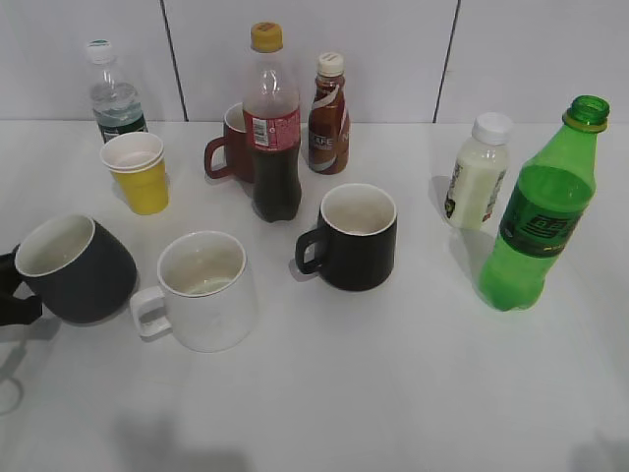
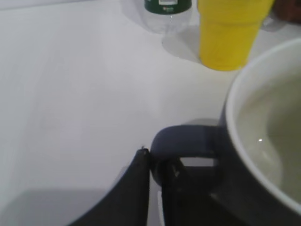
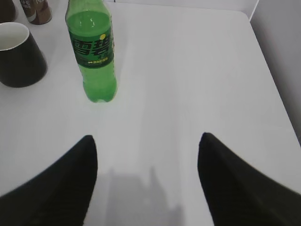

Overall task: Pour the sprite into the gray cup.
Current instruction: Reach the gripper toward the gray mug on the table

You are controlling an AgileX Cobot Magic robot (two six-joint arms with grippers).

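Observation:
The sprite (image 1: 541, 221) stands capped at the right of the table; in the right wrist view it (image 3: 94, 56) is ahead and to the left of my right gripper (image 3: 146, 146), which is open, empty and well short of it. The gray cup (image 1: 74, 270) is at the far left, tilted, cream-white inside. My left gripper (image 1: 15, 290) is shut on its dark handle. The left wrist view shows the fingers (image 2: 157, 165) clamped on the handle beside the cup's rim (image 2: 235, 136). My right gripper is out of the exterior view.
A white mug (image 1: 201, 290) stands next to the gray cup and a black mug (image 1: 356, 236) at the centre. Behind them are a cola bottle (image 1: 273, 128), a dark red mug (image 1: 231, 143), a coffee bottle (image 1: 328, 113), a yellow cup (image 1: 138, 172), a water bottle (image 1: 113, 93) and a white bottle (image 1: 479, 172).

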